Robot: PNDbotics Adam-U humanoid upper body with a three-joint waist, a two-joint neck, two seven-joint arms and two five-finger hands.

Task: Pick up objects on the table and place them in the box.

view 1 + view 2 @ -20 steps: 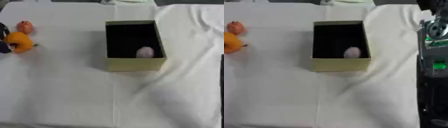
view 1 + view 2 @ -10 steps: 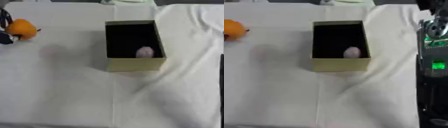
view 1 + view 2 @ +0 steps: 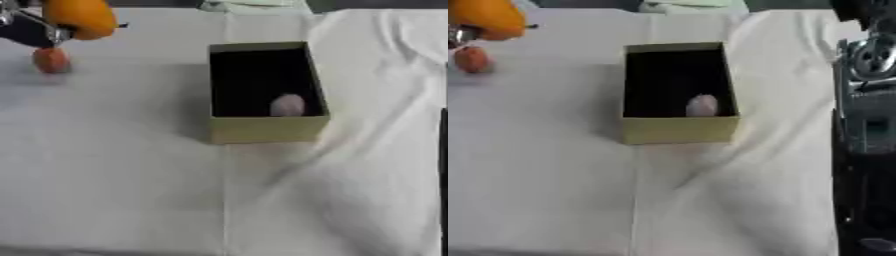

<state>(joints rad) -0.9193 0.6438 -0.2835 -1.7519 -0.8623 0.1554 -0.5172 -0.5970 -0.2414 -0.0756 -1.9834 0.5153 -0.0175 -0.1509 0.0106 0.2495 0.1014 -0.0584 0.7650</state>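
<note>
At 10 o'clock our left hand (image 3: 31,31) now carries the orange fruit (image 3: 80,17), fingers closed round it; a second ago it sat low at the table edge, so the pick is done and transport starts. The small reddish object (image 3: 51,60) waits just beneath. At centre the box (image 3: 262,129) holds a pale object (image 3: 287,105). Right hand: idle at the right edge; whether it is open or holding anything, cannot tell.

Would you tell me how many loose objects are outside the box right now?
2: an orange object held in the left hand at far left, and a small reddish object on the table below it.
</note>
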